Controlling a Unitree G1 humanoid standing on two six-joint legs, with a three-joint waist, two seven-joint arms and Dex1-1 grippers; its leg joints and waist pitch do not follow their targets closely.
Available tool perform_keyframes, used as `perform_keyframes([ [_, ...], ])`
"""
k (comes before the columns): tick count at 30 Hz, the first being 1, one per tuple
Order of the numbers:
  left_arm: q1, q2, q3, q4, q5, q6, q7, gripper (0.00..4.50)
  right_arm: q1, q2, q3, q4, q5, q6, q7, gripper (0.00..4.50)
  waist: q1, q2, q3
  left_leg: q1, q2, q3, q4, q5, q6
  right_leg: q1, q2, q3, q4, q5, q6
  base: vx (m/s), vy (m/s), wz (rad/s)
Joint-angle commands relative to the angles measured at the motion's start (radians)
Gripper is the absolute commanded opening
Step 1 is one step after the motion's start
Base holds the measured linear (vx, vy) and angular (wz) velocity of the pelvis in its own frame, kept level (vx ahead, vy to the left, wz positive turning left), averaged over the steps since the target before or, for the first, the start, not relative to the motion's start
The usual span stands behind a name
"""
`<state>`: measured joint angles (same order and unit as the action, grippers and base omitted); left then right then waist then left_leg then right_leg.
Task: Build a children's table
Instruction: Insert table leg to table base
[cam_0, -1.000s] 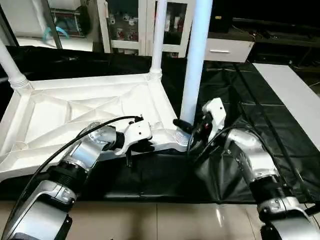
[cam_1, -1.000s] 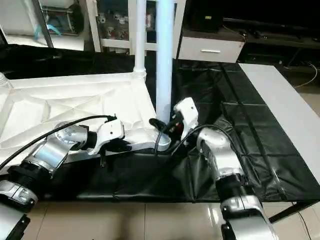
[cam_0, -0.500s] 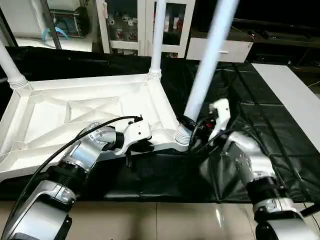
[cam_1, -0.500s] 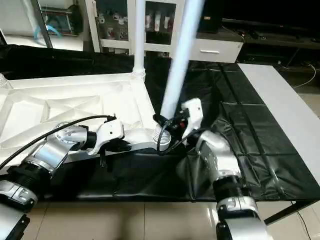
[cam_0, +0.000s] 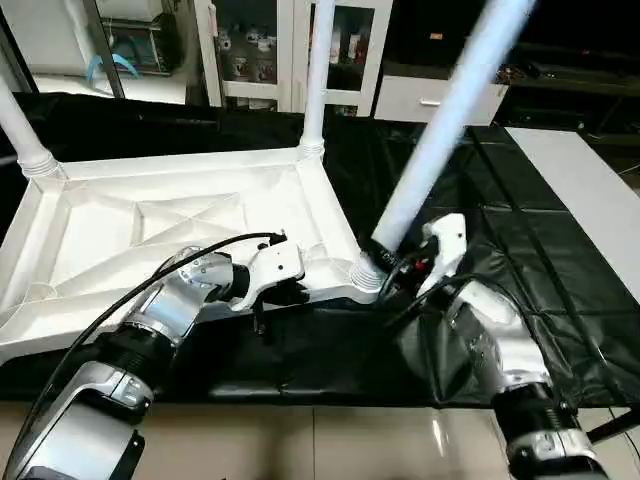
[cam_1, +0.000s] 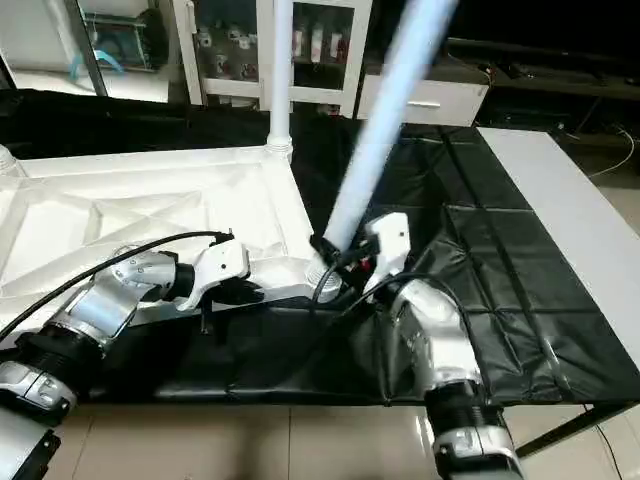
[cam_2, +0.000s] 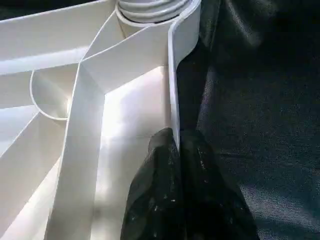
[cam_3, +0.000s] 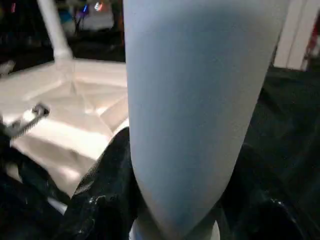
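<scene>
The children's table top lies upside down on the black cloth, ribbed side up. One white leg stands upright in the far right socket and another in the far left. A third leg leans steeply to the right, its flared end at the near right corner socket. My right gripper is shut around this leg just above its base; the black fingers flank the tube. My left gripper is shut on the top's near rim, its fingers pinching the wall.
Black cloth covers the work table, creased near my right arm. A white surface adjoins it at the right. Glass cabinets and a drawer unit stand behind. Tiled floor shows past the near edge.
The near right leg has swung from upright to a steep lean to the right, with my right gripper still around its base. My left arm has stayed put.
</scene>
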<state>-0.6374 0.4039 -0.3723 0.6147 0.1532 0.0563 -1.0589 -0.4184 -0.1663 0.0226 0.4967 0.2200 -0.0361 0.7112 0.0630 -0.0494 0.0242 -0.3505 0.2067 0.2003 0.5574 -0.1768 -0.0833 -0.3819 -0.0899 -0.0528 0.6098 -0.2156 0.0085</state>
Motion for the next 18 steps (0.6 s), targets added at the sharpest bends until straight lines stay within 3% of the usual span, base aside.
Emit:
perform_keyframes([
  [1,0.040,0.010,-0.061,0.069,0.066,0.027,0.000,0.00,0.049,-0.024,0.059,0.021,-0.068,0.025,0.025,1.85,0.003,0.008,-0.033,0.007,0.031,-0.016,-0.070,-0.285,-0.001,0.022,-0.050,0.043,-0.081,-0.179,-0.183,0.000,0.000,0.00],
  [6,0.037,0.005,-0.061,0.072,0.064,0.028,0.002,0.00,0.065,-0.049,0.133,0.007,-0.109,0.098,0.061,1.85,0.004,0.005,-0.034,0.006,0.030,-0.016,-0.068,-0.262,0.009,0.025,-0.047,0.042,-0.076,-0.120,-0.193,0.000,0.000,0.00],
  [9,0.038,0.005,-0.059,0.072,0.063,0.028,0.003,0.00,0.051,-0.045,0.116,0.022,-0.091,0.145,0.046,1.85,0.003,0.002,-0.032,0.007,0.030,-0.016,-0.070,-0.288,0.006,0.023,-0.049,0.043,-0.081,-0.171,-0.184,0.000,0.000,0.00],
  [12,0.040,0.006,-0.059,0.070,0.063,0.028,0.002,0.00,0.025,-0.048,0.093,0.065,-0.090,0.195,0.010,1.85,0.001,0.008,-0.031,0.010,0.033,-0.020,-0.075,-0.322,-0.009,0.019,-0.049,0.043,-0.084,-0.208,-0.179,0.000,0.000,0.00],
  [15,0.042,0.005,-0.060,0.070,0.064,0.028,0.002,0.00,0.024,-0.068,0.125,0.091,-0.132,0.214,0.002,1.85,-0.001,0.007,-0.032,0.009,0.032,-0.019,-0.074,-0.322,-0.015,0.020,-0.048,0.043,-0.083,-0.188,-0.180,0.000,0.000,0.00],
  [18,0.040,0.002,-0.060,0.073,0.063,0.027,0.002,0.00,0.045,-0.079,0.148,0.094,-0.150,0.225,0.013,1.85,-0.002,0.007,-0.029,0.012,0.033,-0.022,-0.078,-0.375,-0.026,0.014,-0.050,0.042,-0.092,-0.266,-0.161,0.000,0.000,0.00],
])
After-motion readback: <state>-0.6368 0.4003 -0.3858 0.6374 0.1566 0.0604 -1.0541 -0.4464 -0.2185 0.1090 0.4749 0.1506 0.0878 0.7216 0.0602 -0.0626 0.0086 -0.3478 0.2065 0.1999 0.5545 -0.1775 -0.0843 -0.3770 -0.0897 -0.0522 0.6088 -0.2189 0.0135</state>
